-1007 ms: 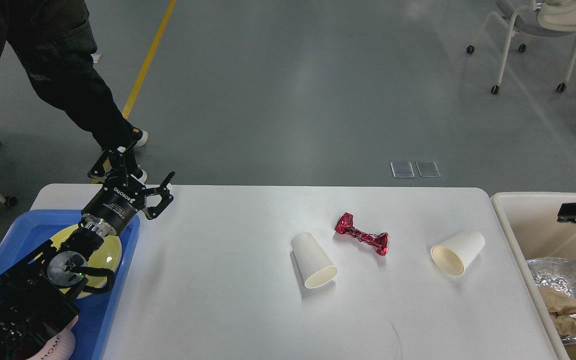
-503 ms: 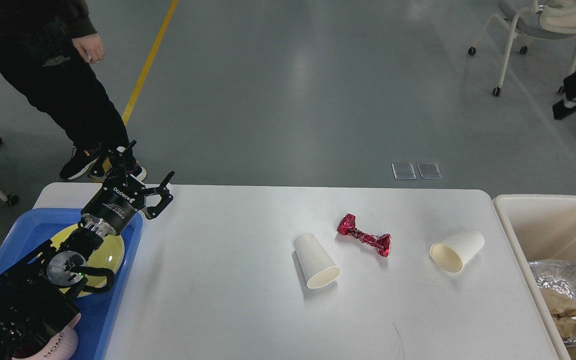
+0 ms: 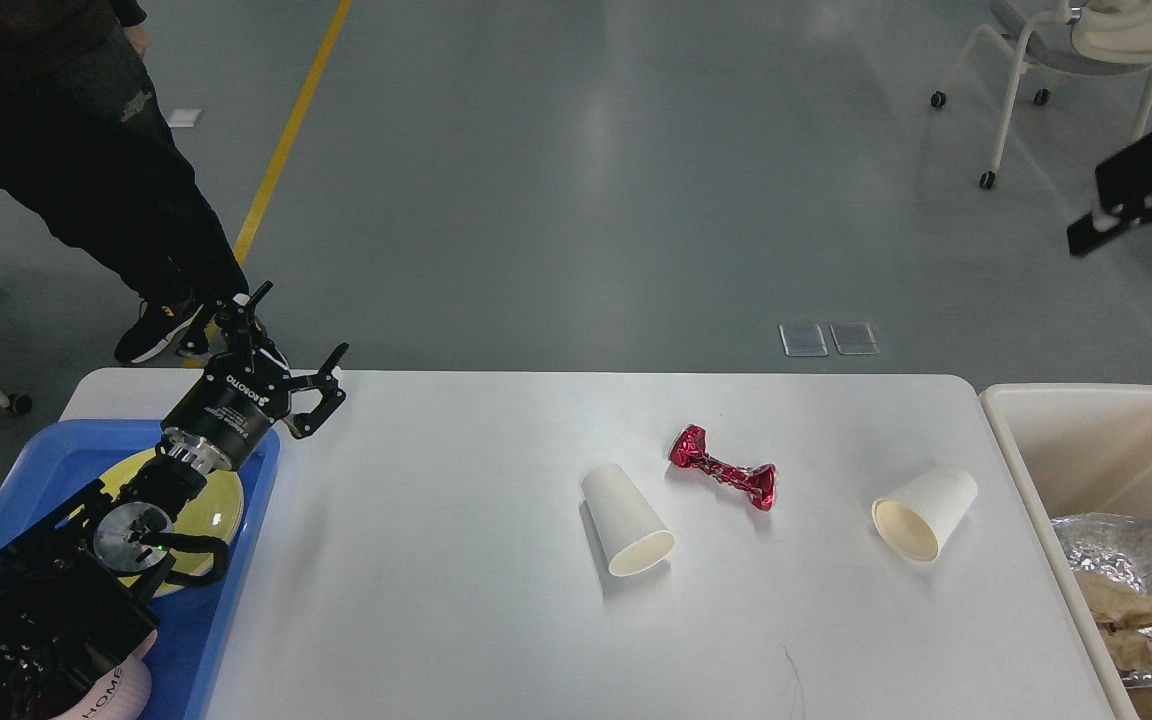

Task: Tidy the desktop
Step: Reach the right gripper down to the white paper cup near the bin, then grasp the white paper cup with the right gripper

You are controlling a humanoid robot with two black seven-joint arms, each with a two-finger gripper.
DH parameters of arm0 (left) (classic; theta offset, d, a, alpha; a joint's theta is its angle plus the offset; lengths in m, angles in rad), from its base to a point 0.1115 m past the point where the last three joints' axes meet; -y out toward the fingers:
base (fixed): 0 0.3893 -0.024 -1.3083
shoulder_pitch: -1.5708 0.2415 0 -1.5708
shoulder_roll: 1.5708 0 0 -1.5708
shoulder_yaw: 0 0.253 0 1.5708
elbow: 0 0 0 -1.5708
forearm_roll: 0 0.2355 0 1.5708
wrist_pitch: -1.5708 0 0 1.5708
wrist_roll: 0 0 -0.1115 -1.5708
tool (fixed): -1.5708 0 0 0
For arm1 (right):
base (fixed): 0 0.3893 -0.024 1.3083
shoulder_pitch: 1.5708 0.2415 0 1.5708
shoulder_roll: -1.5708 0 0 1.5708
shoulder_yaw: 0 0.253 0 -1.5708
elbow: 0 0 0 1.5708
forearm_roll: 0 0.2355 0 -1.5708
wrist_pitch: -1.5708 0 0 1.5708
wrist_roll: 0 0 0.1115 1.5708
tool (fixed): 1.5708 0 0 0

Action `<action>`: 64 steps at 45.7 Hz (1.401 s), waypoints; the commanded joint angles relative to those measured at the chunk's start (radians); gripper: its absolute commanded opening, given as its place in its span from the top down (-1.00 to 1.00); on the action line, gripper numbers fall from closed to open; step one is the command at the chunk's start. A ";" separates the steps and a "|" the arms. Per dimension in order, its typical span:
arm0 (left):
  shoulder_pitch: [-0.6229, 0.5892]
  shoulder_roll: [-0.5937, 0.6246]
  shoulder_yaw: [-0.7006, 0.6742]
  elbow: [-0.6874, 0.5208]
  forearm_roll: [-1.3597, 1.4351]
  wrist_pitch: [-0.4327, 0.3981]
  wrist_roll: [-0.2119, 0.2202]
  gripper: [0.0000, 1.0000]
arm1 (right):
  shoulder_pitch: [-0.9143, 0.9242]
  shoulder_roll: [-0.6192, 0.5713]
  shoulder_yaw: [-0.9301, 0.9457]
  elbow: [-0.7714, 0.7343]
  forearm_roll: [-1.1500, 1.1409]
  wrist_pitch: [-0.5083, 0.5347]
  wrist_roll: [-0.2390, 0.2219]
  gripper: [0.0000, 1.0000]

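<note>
Pink item (image 3: pixel 121 690), lower-left corner: partly hidden under the left arm, lettering "HOME" visible, lying in the tray.

Tray (image 3: pixel 206 640), blue: at the left end of the desktop, its right rim overlapping the white surface. Holds a yellow-green plate (image 3: pixel 221 505), largely covered by the arm.

Bin (image 3: pixel 1086 430), beige: just beside the desktop's right end. Contains crumpled foil (image 3: pixel 1116 545) and brown paper (image 3: pixel 1121 615).

Desktop (image 3: pixel 456 560), white, rounded corners: fills the middle of the view between tray and bin. A thin dark mark (image 3: pixel 791 675) sits near its front edge.

Cup (image 3: pixel 628 522), white paper: on its side, centre of the desktop, mouth facing the near right.

Second cup (image 3: pixel 926 513), white paper: on its side towards the right end, mouth facing the near left, well apart from the first.

Wrapper (image 3: pixel 723 479), red foil, twisted: lies between the two cups, just behind the first, touching neither.

Left gripper (image 3: pixel 298 367): above the tray's far right corner, fingers spread, holding nothing.

Right gripper (image 3: pixel 1141 185): dark and blurred at the right edge, raised above the floor; cannot tell how its fingers stand.

Floor items, far: person (image 3: pixel 86 170) in dark clothes at upper left, yellow line (image 3: pixel 286 140), wheeled chair (image 3: pixel 1076 60) at upper right.
</note>
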State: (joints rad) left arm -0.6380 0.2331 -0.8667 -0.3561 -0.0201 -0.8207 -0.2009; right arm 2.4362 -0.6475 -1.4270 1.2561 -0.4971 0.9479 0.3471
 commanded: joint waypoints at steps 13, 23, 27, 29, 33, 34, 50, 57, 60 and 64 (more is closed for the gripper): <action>0.000 -0.001 0.002 0.000 -0.001 0.000 0.000 -1.00 | -0.906 0.144 0.190 -0.289 0.612 -0.578 -0.310 -1.00; 0.000 -0.001 0.002 0.000 0.000 0.000 0.000 -1.00 | -1.190 0.192 0.445 -0.506 0.647 -0.603 -0.376 -1.00; 0.000 0.000 0.002 0.000 0.000 0.000 0.000 -1.00 | -1.249 0.221 0.497 -0.566 0.646 -0.639 -0.390 -1.00; 0.000 0.000 0.002 0.000 -0.001 0.000 0.000 -1.00 | -1.276 0.233 0.520 -0.586 0.646 -0.667 -0.396 -1.00; 0.000 -0.001 0.002 0.000 0.000 0.000 0.000 -1.00 | -1.321 0.249 0.559 -0.607 0.644 -0.713 -0.404 -1.00; 0.000 -0.001 0.002 0.000 0.000 0.000 0.000 -1.00 | -1.332 0.253 0.568 -0.612 0.644 -0.722 -0.405 -1.00; 0.000 0.000 0.002 0.000 0.000 0.000 0.000 -1.00 | -1.450 0.325 0.706 -0.708 0.605 -0.817 -0.405 -1.00; 0.000 0.000 0.002 0.000 -0.001 0.000 0.000 -1.00 | -1.473 0.336 0.747 -0.713 0.575 -0.839 -0.407 -0.71; 0.000 0.000 0.002 0.000 -0.001 0.000 0.000 -1.00 | -1.479 0.338 0.754 -0.712 0.574 -0.856 -0.407 -0.11; 0.000 0.000 0.002 0.000 0.000 0.000 0.000 -1.00 | -1.481 0.338 0.752 -0.712 0.568 -0.856 -0.405 0.43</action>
State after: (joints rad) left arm -0.6381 0.2326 -0.8651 -0.3559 -0.0201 -0.8207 -0.2009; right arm 0.9607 -0.3107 -0.6779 0.5435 0.0784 0.0993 -0.0598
